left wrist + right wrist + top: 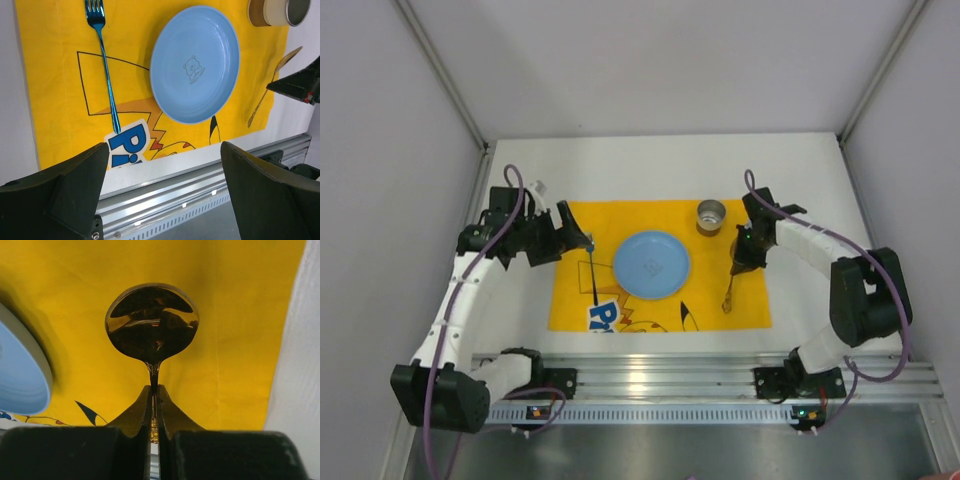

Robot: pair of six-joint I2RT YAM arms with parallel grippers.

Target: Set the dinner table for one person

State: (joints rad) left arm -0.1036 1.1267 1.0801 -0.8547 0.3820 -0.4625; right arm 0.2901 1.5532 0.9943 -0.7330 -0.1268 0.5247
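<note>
A yellow cartoon-printed mat (582, 220) lies on the white dinner table (800, 180). On it are a blue plate (651, 264), a blue fork (593, 272) left of the plate, and a steel cup (711, 215) behind the plate. My right gripper (743, 256) is shut on the handle of a gold spoon (729, 292), which is right of the plate with its bowl toward the far edge. In the right wrist view the spoon bowl (151, 322) sticks out past the closed gripper (154, 402). My left gripper (577, 232) is open and empty by the fork's tines.
The ribbed aluminium rail (670, 375) runs along the table's near edge. Grey walls enclose the table on three sides. In the left wrist view the fork (104, 65), plate (195, 62) and cup lie on the mat (50, 85), and the spoon is held in my right gripper.
</note>
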